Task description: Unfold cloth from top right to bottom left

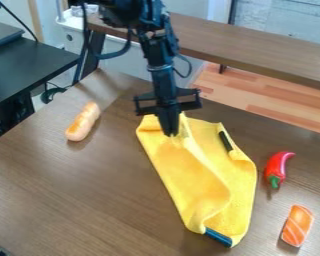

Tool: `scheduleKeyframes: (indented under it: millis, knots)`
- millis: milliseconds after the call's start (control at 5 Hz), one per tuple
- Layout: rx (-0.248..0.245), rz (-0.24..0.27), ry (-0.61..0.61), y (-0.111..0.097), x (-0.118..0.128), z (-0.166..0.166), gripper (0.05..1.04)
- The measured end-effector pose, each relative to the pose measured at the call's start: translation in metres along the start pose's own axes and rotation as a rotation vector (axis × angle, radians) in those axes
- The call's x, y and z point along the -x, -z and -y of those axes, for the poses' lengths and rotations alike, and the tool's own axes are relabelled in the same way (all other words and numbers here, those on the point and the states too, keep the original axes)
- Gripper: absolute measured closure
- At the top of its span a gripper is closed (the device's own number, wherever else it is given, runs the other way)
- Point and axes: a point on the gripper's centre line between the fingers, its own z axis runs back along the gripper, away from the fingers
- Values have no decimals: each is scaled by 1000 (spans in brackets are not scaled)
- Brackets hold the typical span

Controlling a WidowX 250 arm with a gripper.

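Cloth: yellow fabric cloth (169, 165) is lying part-folded on brown wooden table (76, 195).
Jaws: slim black gripper (170, 133) is hanging at far end; opening, can't tell.
Hold: probably floppy, light; upper layer's edge is inviting pinching.

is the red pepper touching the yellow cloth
Apart: the camera view shows a strip of bare brown table between the red pepper and the near side of the yellow cloth.

No readable text anywhere.
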Motion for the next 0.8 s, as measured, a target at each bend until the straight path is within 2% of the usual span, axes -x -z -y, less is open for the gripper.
scheduleKeyframes:
  millis: [200,400,800]
  knots:
    - [-44,-60,-5,7,18,-33,1035]
    - [-66,-93,-16,5,29,-68,1035]
    - [-65,-104,19,-12,48,-107,1035]
